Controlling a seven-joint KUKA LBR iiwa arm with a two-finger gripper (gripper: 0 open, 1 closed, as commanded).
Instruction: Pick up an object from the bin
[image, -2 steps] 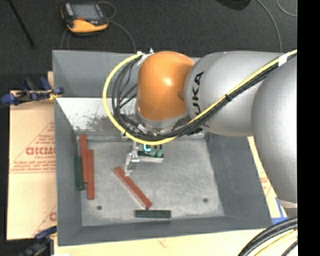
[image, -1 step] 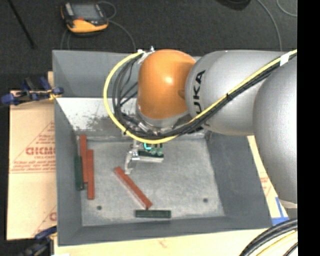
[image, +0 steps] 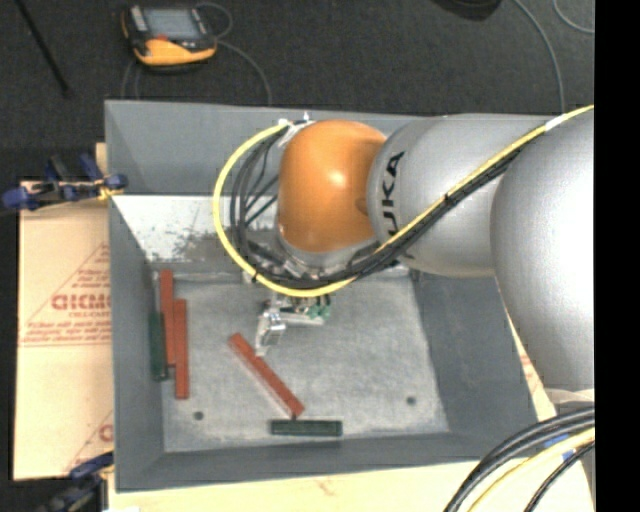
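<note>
Red stick (image: 267, 375), mid-floor of the bin (image: 130, 350), lies just below the pincer (image: 272, 325). Long axis diagonal: upper-left end nearest the pincer, running to view's lower right. Pincer open or closed: cannot tell. Count: red sticks 3, two of them by the left wall (image: 180, 350); dark green bars (image: 306, 428) 2.

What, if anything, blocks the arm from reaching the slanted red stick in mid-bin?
Nothing visible, so probably yes. The gripper hangs close by the upper end of the slanted red stick, whose lower end lies right by a dark green bar.
</note>
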